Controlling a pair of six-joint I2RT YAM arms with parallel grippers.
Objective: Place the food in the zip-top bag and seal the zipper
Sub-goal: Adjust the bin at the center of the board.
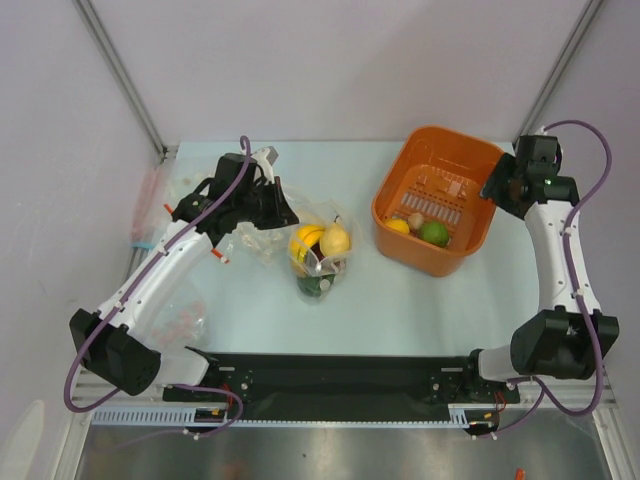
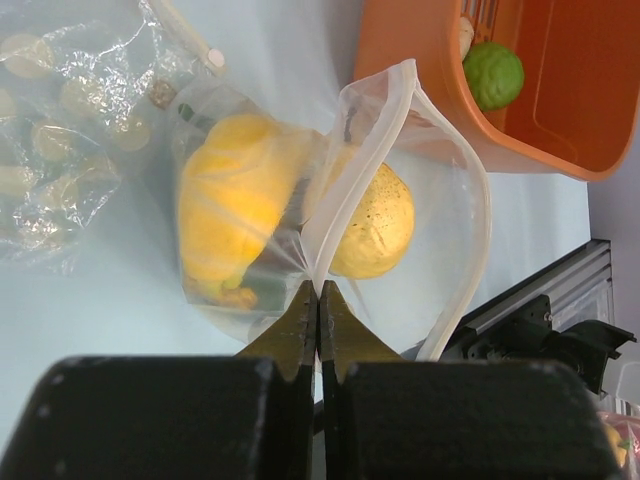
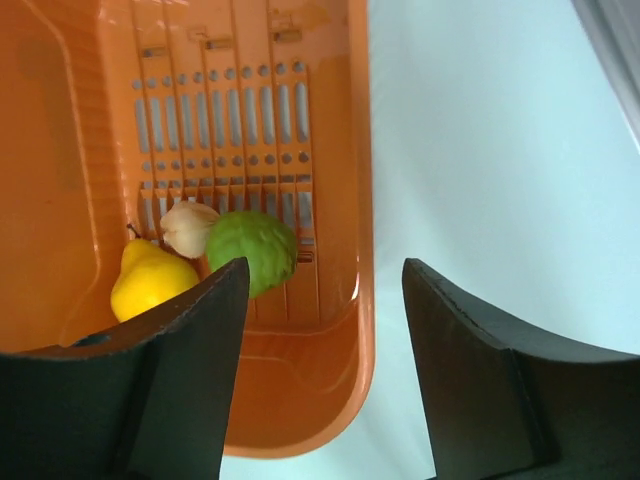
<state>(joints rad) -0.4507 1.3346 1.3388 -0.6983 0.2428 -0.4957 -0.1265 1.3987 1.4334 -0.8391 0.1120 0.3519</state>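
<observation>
Your left gripper [image 2: 318,322] is pinched shut on the mouth rim of the clear zip-top bag [image 2: 445,240], which lies on the table [image 1: 420,310] near the orange basket [image 3: 60,150], a pear and bananas inside. Your right gripper [image 3: 325,330] hangs open over the basket, by the lime [image 3: 252,250]. Pull that rim and the floppy bag may spill.

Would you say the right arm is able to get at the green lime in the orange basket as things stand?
Probably yes: the right gripper hangs open over the basket wall, and the lime lies uncovered, though a yellow fruit and a pale piece crowd one side.
</observation>
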